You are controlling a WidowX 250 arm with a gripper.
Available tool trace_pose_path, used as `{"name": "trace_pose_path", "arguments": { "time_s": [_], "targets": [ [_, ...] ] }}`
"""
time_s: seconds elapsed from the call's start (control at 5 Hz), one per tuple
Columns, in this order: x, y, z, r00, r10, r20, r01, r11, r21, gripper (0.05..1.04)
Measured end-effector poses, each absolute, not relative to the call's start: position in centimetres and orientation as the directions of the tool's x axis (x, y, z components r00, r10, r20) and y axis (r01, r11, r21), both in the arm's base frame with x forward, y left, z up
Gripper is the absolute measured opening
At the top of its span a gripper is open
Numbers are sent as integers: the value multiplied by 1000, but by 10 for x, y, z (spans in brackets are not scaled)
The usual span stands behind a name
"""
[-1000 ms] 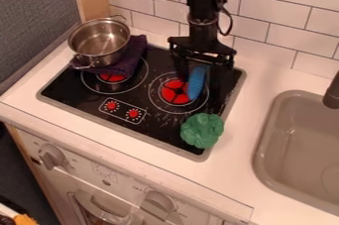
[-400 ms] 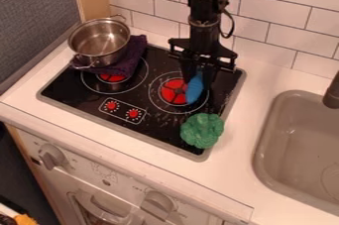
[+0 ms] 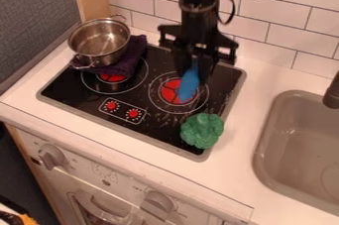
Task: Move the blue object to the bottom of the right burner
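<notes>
Probably light, stiff and a little slick, the blue object suits a hold at its twelve-o'clock end (where the gripper pinches it, closed to its width).

Black arm upright, claw downward, gripping

Pot is resting on purple cloth, view-left of gripper | green broccoli is lying camera-side | sink is sitting view-right

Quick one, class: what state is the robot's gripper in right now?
Gripper: closed on the blue object, holding it between its fingers at the right burner.
</notes>
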State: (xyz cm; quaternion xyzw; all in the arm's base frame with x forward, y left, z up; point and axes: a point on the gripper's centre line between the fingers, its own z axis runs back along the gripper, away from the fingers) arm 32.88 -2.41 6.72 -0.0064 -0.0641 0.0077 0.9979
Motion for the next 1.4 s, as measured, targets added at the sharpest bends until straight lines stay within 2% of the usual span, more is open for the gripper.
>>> {"name": "trace_pose_path", "arguments": {
  "time_s": [0.2, 0.6, 1.0, 1.2, 1.4],
  "targets": [
    [300, -21, 47, 998, 7, 57, -8, 1000, 17, 408],
    [284, 8, 32, 1000, -2, 28, 0, 997, 72, 408],
    [259, 16, 13, 999, -22, -27, 24, 996, 85, 408],
    [253, 10, 10, 997, -62, -36, 65, 994, 86, 481],
    [250, 6, 8, 995, -84, -48, 88, 993, 74, 794]
  ]
}}
